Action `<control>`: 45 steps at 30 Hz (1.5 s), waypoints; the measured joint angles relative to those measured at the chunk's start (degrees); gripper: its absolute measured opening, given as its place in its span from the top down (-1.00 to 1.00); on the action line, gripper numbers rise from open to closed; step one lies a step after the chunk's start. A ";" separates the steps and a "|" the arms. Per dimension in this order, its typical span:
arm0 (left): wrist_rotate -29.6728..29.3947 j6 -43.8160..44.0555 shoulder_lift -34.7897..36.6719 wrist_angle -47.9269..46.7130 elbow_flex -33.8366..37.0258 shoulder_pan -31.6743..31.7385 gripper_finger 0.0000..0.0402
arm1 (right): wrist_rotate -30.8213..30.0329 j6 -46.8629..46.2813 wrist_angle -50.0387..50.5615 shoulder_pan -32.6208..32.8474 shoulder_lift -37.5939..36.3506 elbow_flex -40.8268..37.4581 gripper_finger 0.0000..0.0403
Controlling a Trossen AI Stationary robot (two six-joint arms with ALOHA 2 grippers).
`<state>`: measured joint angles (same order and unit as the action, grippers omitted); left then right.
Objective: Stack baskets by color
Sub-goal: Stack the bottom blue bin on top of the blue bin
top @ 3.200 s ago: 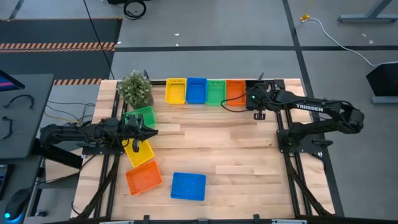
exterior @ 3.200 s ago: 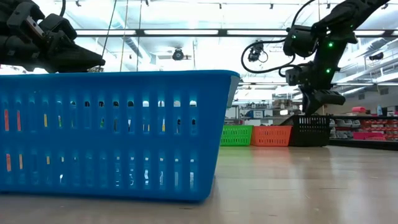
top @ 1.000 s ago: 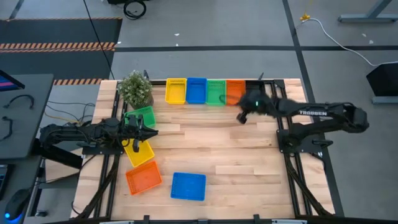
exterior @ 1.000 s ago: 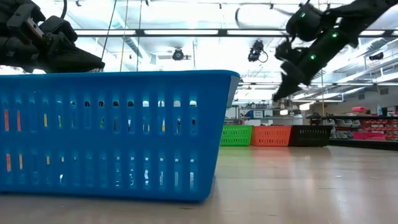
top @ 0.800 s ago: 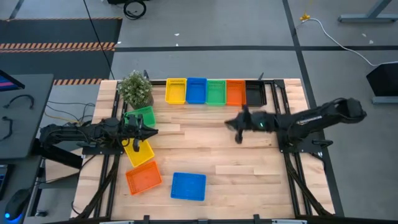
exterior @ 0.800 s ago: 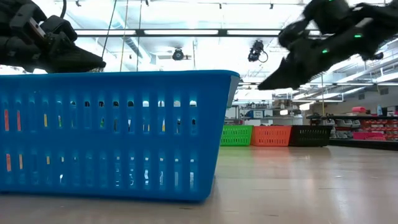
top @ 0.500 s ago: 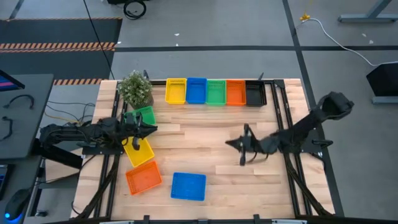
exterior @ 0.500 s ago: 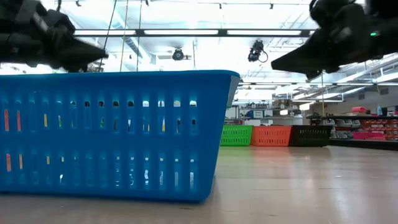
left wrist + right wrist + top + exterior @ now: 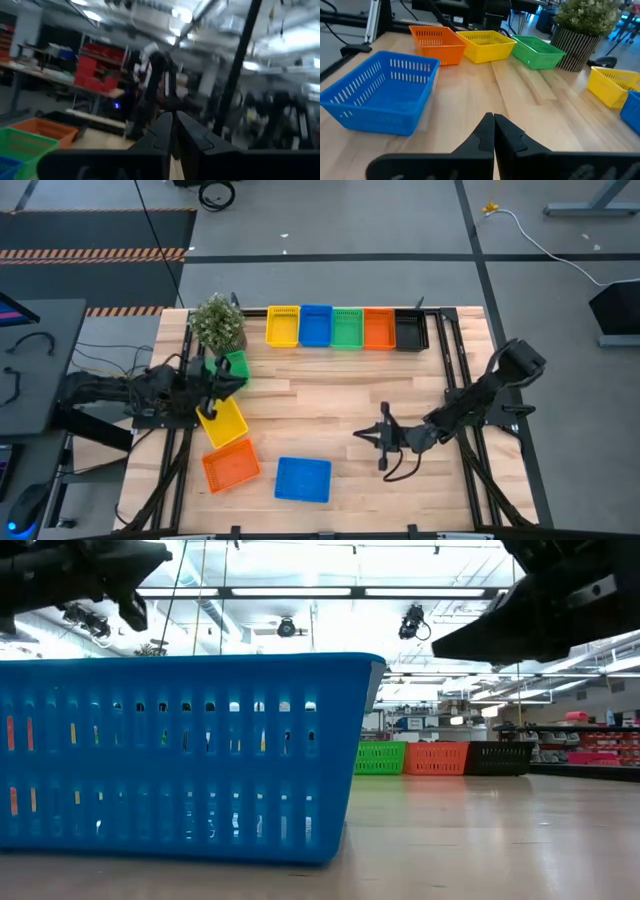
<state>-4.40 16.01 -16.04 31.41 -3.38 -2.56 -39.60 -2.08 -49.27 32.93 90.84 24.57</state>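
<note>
Five baskets stand in a row along the table's far edge: yellow [image 9: 283,326], blue [image 9: 315,326], green [image 9: 347,327], orange [image 9: 378,328] and black [image 9: 410,330]. Four more rest on the table's left half: green [image 9: 234,366], yellow [image 9: 222,422], orange [image 9: 231,468] and blue [image 9: 303,479]. My left gripper [image 9: 222,379] is shut, raised over the gap between the loose green and yellow baskets, tipped upward [image 9: 173,131]. My right gripper [image 9: 358,436] is shut in mid-table, right of the loose blue basket [image 9: 380,92], pointing toward the table's left [image 9: 493,125]. Neither touches anything.
A potted plant [image 9: 217,322] stands at the far left corner, beside the loose green basket. Bare wood lies between the far row and the loose baskets. In the low view the loose blue basket [image 9: 190,755] fills the foreground, with both grippers above it.
My right gripper has swung from beside the far row's right end toward the table's near edge and middle, turning to point left. My left gripper has risen, tipped its fingers upward and drawn back slightly left. Only the black basket has moved, settling into the far row.
</note>
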 joint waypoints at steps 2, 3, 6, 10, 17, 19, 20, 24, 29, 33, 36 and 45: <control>-0.07 -2.14 -5.74 0.04 -2.64 -2.54 0.90 | -0.04 1.96 0.02 -0.09 0.86 0.86 0.98; -0.11 -3.55 -9.09 -0.12 -4.28 -4.12 0.92 | -0.04 3.17 0.02 -0.11 1.06 1.33 0.98; -0.60 -7.28 -19.53 -3.51 -11.48 -8.69 0.95 | -0.27 5.97 0.02 0.17 0.17 1.59 0.98; -2.51 -9.89 -33.19 -19.90 -24.90 -13.79 0.95 | -0.46 7.31 -0.02 1.40 -2.35 1.63 0.98; -2.67 -21.04 -55.40 -40.62 -45.99 -19.77 0.95 | -0.45 9.76 0.16 3.17 -3.09 1.58 0.98; -1.55 -22.68 -60.99 -45.07 -51.49 -21.20 0.95 | -0.49 9.56 0.25 3.23 -3.09 1.58 0.98; -1.11 -23.22 -63.61 -48.37 -54.23 -21.94 0.95 | -0.77 9.50 0.25 3.32 -3.09 1.58 0.98; -2.50 -27.22 -74.20 -68.12 -65.28 -25.42 0.95 | -2.90 9.40 0.52 3.69 -3.09 1.56 0.98; -4.99 -35.12 -85.03 -84.42 -73.76 -30.82 0.77 | -3.40 9.41 0.52 3.80 -3.09 1.56 0.98; -6.92 -40.68 -91.14 -88.97 -76.84 -34.66 0.49 | -3.40 9.41 0.52 3.78 -3.09 1.56 0.98; -11.83 -43.88 -94.03 -88.74 -77.41 -36.53 0.27 | -3.42 9.63 0.52 3.76 -3.09 1.54 0.98; -14.45 -43.67 -94.28 -90.12 -78.84 -38.26 -0.01 | -3.42 9.74 0.57 3.76 -3.09 1.54 0.98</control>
<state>-18.85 -27.66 -110.33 -58.71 -82.22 -40.82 -43.03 7.66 -48.71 36.69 87.74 26.11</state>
